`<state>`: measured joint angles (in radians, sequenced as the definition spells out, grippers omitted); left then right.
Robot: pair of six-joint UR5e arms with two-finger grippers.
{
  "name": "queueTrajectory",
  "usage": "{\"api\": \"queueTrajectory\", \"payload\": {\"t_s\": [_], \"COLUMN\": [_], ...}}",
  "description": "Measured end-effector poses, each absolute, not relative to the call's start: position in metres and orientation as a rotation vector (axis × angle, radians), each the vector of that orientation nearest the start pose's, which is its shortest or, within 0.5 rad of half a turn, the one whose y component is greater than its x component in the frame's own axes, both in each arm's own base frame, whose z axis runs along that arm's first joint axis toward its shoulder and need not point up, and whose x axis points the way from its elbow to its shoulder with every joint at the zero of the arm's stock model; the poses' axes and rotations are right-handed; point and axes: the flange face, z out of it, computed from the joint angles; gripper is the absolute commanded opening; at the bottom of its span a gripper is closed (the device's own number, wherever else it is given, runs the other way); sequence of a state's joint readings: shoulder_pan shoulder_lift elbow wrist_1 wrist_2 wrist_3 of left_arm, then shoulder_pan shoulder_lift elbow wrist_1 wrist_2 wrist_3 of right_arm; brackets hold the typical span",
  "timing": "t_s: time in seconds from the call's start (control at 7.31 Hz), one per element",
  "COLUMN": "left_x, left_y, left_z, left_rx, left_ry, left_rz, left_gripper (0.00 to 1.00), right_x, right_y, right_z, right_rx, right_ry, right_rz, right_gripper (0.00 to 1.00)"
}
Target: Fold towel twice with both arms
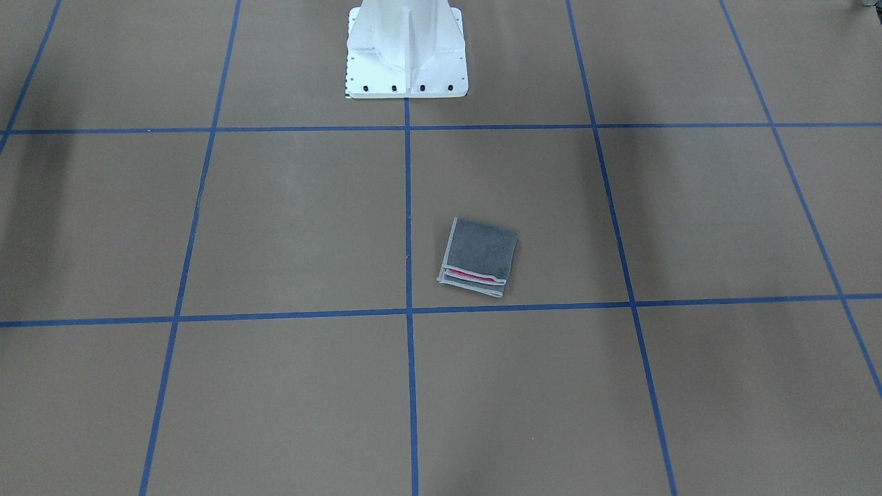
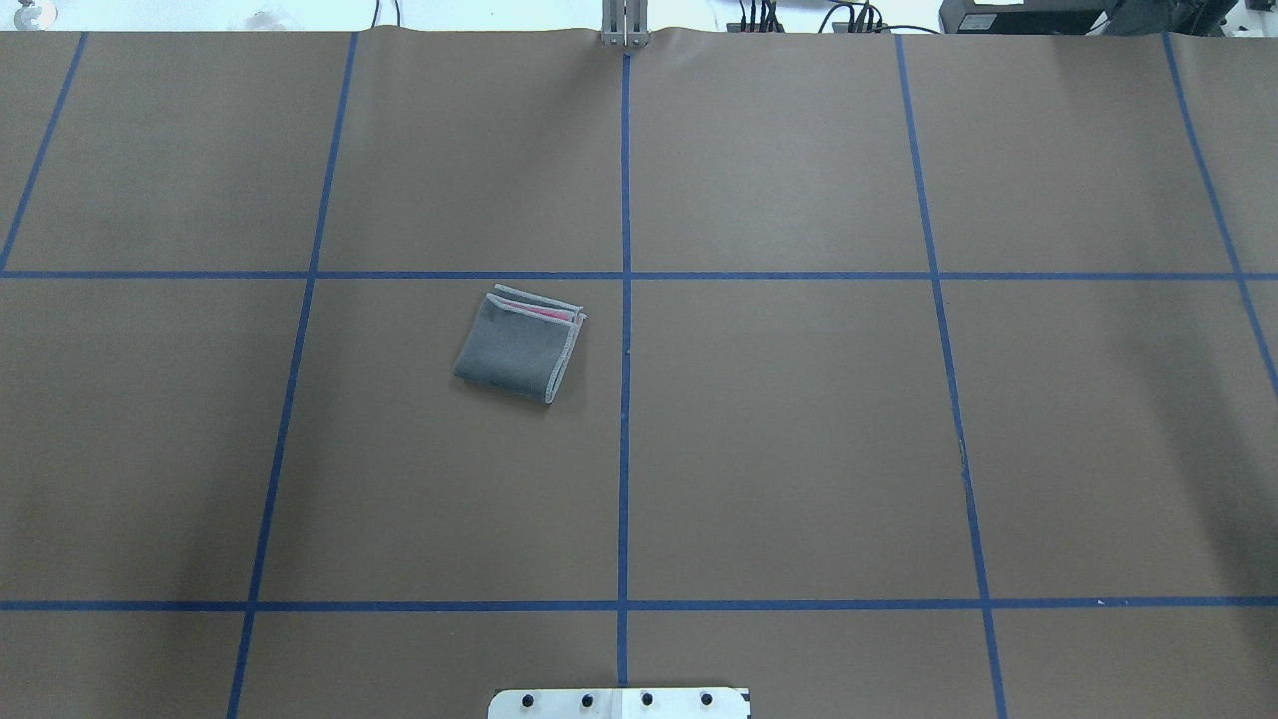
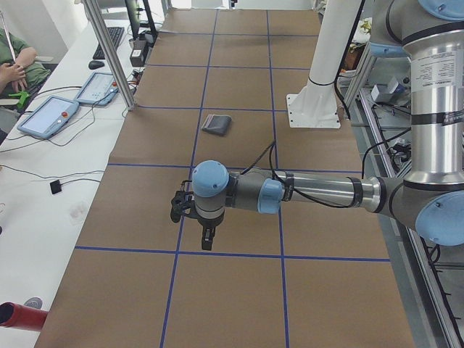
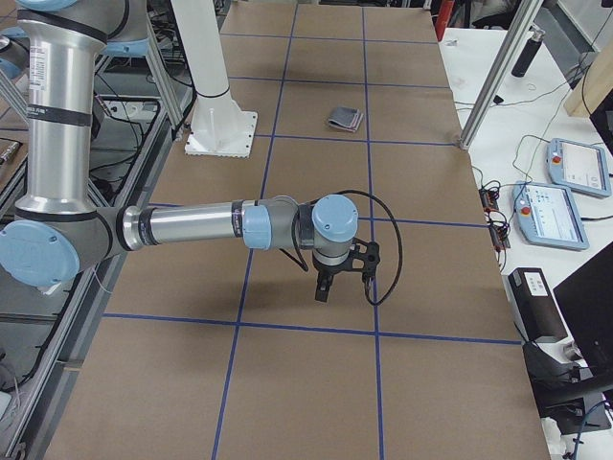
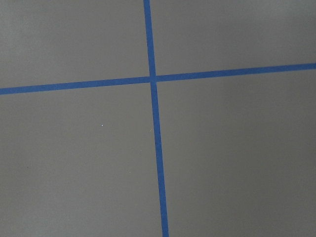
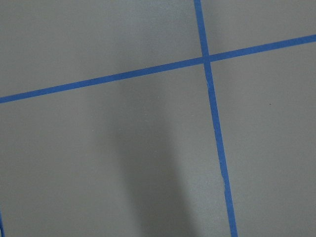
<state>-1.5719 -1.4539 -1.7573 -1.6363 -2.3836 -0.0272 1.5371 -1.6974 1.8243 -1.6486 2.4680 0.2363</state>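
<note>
Neither the overhead nor the front view catches an arm, and both wrist views show only brown bench [image 2: 799, 449] crossed by blue tape lines [image 2: 625, 399], with no fingers. The left tool [image 3: 206, 238] and the right tool [image 4: 324, 289] appear only in the side views, small and dark, so I cannot tell whether either is spread or pressed together. One left arm [image 3: 319, 190] and one right arm [image 4: 192, 225] each hang well above opposite ends of the bench, well apart from the single towel [image 2: 519, 347]. It lies folded near the bench's middle, just on the robot's left of the centre line. It is nearly square and slightly turned, with no clear long axis. Dark grey faces up, and the stacked hems with a pink sliver face the bench's far edge, away from the white pedestal [image 1: 406, 55].
</note>
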Motion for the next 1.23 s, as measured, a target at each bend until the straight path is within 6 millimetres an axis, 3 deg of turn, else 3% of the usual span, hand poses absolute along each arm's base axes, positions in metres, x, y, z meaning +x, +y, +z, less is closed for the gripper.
{"api": "queueTrajectory", "payload": {"t_s": [0.68,1.23], "left_x": [-0.064,-0.064], "left_y": [-0.454,-0.457], "left_z": [0.611,0.606], "left_rx": [0.125,0.134], "left_ry": [0.782,0.781], "left_rz": [0.028,0.031], "left_gripper": [1.00,1.00], "right_x": [0.049,0.063], "right_y": [-0.427,-0.426], "right_z": [0.614,0.615], "right_rx": [-0.059,0.009], "right_ry": [-0.842,-0.840], "right_rz": [0.151,0.068], "right_gripper": [1.00,1.00]}}
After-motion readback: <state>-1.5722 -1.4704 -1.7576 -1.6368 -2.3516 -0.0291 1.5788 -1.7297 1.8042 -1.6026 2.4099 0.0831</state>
